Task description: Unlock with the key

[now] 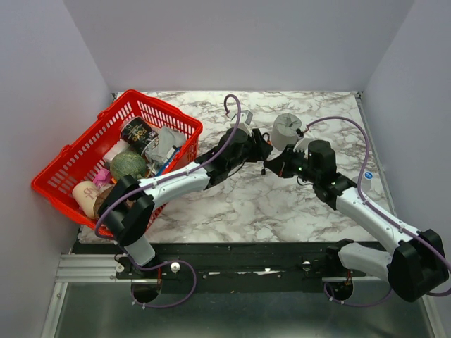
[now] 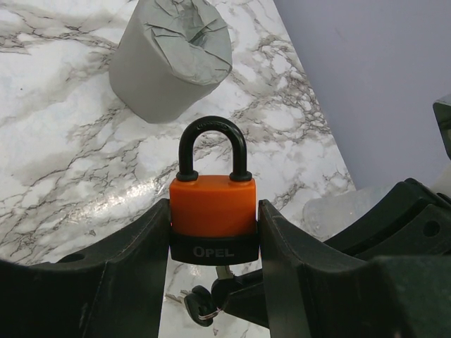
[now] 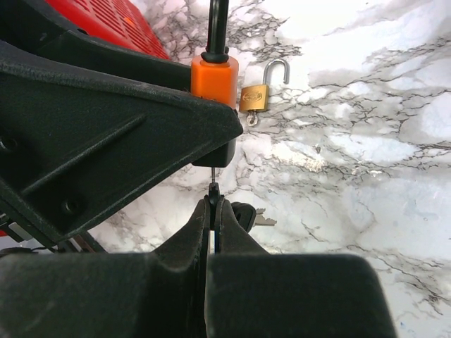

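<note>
My left gripper [image 2: 213, 211] is shut on the orange padlock [image 2: 213, 204], gripping both sides of its body. Its black shackle points away and looks closed. My right gripper [image 3: 213, 204] is shut on the black head of the key [image 3: 213, 191]. The key's thin blade reaches up to the padlock's black base [image 3: 225, 151]. In the left wrist view the key [image 2: 223, 276] sits under the base marked OPEL. A second key [image 2: 198, 307] hangs from its ring. In the top view both grippers, left [image 1: 259, 148] and right [image 1: 269, 167], meet at mid-table.
A small brass padlock [image 3: 255, 97] with its shackle open lies on the marble table beyond the orange one. A grey wrapped cylinder [image 1: 287, 130] stands just behind the grippers. A red basket [image 1: 165, 113] full of items sits at the left.
</note>
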